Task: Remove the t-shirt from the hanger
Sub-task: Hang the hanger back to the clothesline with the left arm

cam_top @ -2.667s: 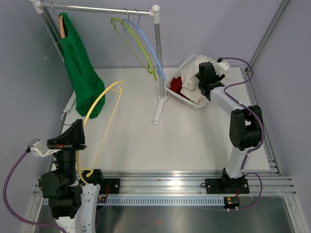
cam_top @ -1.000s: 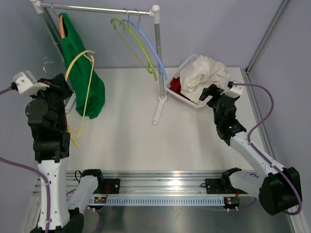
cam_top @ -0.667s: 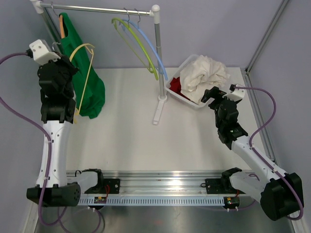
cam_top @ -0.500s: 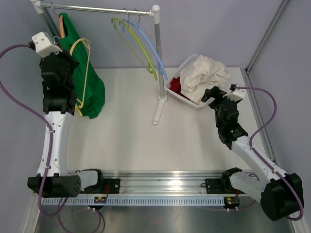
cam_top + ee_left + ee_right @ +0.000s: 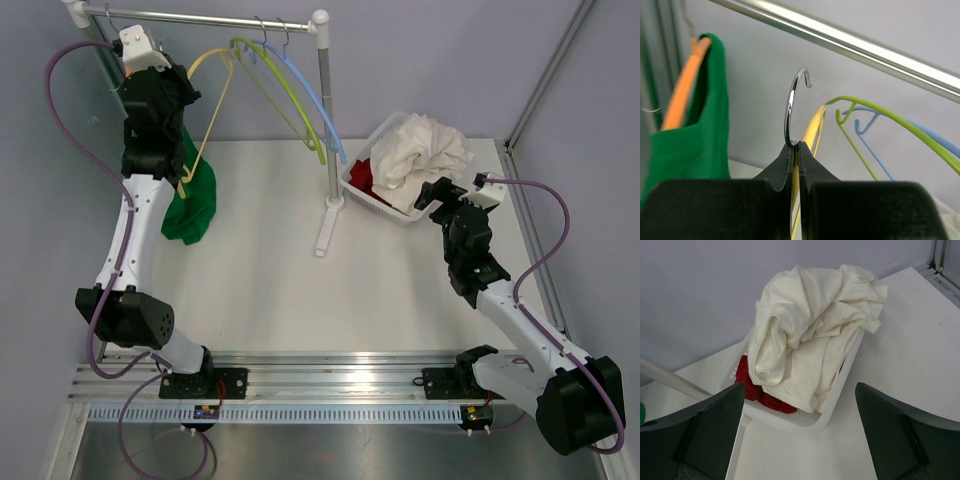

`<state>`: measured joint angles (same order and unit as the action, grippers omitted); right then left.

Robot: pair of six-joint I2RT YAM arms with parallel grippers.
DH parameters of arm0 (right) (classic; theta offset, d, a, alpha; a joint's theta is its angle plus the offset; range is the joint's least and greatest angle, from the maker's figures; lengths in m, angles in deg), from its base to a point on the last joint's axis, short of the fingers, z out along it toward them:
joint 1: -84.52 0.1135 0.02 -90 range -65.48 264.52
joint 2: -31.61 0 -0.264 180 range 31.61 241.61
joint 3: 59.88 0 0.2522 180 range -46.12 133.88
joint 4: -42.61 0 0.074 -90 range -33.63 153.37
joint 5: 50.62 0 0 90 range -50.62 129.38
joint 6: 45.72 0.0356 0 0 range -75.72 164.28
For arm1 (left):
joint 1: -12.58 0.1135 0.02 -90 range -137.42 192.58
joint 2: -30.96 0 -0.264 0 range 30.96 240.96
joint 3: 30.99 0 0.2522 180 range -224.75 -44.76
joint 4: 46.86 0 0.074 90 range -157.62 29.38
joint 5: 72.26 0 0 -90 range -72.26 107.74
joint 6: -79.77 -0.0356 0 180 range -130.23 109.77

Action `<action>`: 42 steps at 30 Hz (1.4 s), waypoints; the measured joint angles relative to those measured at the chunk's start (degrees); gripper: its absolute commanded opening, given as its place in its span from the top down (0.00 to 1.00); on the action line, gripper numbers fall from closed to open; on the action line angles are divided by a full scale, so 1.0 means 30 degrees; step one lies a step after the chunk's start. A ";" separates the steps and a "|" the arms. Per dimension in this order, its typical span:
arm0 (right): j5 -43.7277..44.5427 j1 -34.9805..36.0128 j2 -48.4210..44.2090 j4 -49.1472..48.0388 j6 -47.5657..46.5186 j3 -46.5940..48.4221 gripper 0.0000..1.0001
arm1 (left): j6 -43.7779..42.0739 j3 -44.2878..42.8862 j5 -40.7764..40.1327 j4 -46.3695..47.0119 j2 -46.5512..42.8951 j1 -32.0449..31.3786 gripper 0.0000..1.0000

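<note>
A green t-shirt (image 5: 196, 196) hangs on an orange hanger (image 5: 684, 86) at the left end of the rail (image 5: 215, 17); it also shows in the left wrist view (image 5: 690, 135). My left gripper (image 5: 178, 82) is raised just below the rail (image 5: 865, 47). In the left wrist view it (image 5: 798, 146) is shut on the neck of a bare yellow hanger (image 5: 812, 131), whose metal hook (image 5: 791, 102) is below the rail. My right gripper (image 5: 438, 192) is open and empty, just in front of the white basket (image 5: 842, 385). A white t-shirt (image 5: 810, 330) is heaped in the basket.
A bare green hanger (image 5: 285, 100) and a bare blue hanger (image 5: 310, 95) hang on the rail near the right post (image 5: 326, 120). Red cloth (image 5: 751, 386) lies under the white t-shirt in the basket. The post's foot (image 5: 325, 235) stands mid-table.
My left arm has carried the yellow hanger from the front left back to just under the rail. My right gripper has drawn back from the basket and stayed there.
</note>
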<state>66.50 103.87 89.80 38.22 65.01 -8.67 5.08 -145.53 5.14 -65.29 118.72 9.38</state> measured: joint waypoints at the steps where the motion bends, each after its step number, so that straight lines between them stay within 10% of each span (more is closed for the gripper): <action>1: 0.0000 0.0000 0.0000 0.0000 0.0000 -0.0007 0.01 | -0.0087 -0.0051 0.0182 0.0211 0.0248 -0.0138 1.00; 25: -0.0109 0.0000 -0.0007 0.0000 0.0000 -0.0058 0.01 | -0.3752 -0.0313 -0.2368 0.3439 0.0969 -0.4248 1.00; 42: -0.0430 0.0000 -0.0007 -0.0007 0.0000 -0.0058 0.01 | -0.4714 -0.5588 -0.1494 0.2368 0.4197 -0.4299 1.00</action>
<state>65.21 103.87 89.78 38.20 65.01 -8.85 -9.06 -162.29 0.66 -58.18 131.31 -3.51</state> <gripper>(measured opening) 0.993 0.019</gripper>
